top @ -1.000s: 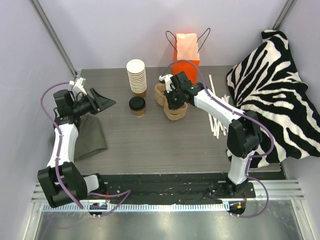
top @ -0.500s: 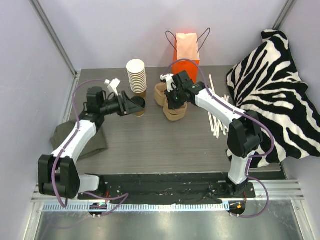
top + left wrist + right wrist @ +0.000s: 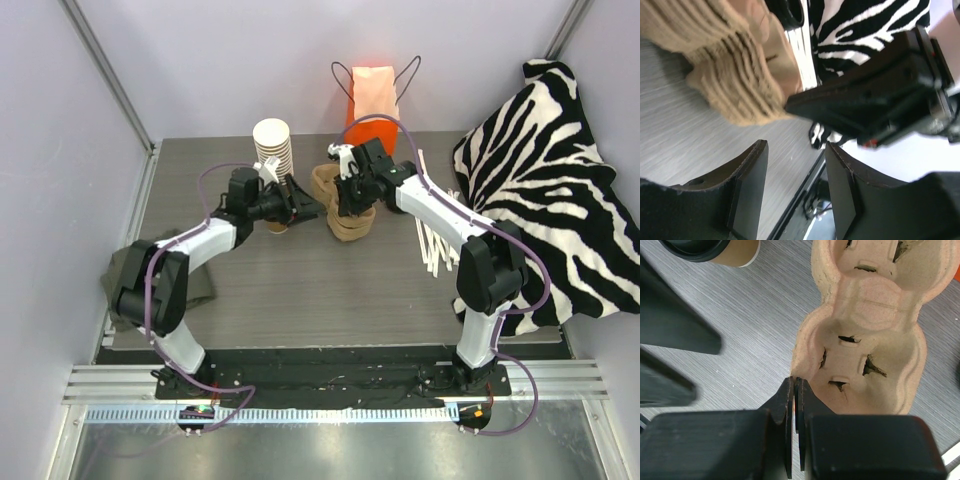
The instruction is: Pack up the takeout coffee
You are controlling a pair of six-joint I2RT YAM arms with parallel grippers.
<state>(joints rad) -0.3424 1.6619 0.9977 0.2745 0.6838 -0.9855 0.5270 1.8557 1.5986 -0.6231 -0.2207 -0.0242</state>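
The takeout coffee (image 3: pixel 735 250), a brown paper cup with a black lid, stands left of the pulp cup carrier (image 3: pixel 870 315). From above, the coffee (image 3: pixel 274 226) is mostly hidden under my left wrist. My left gripper (image 3: pixel 308 207) reaches past it toward the carrier (image 3: pixel 350 228). In the left wrist view my left gripper (image 3: pixel 795 145) is open, with only table between its fingers, and the carrier stack (image 3: pixel 735 65) lies just ahead. My right gripper (image 3: pixel 796 381) is shut on the carrier's near rim, seen from above at my right gripper (image 3: pixel 345 205).
A tall stack of lidless cups (image 3: pixel 272 140) stands behind the coffee. An orange paper bag (image 3: pixel 373 95) is at the back. A zebra cloth (image 3: pixel 550 170) covers the right side, with white sticks (image 3: pixel 432 240) beside it. A grey-green cloth (image 3: pixel 195 285) lies at the left.
My left arm has swung from the far left across to the coffee and carrier, its jaws a little narrower. The right gripper has stayed shut on the carrier, shifting only slightly.
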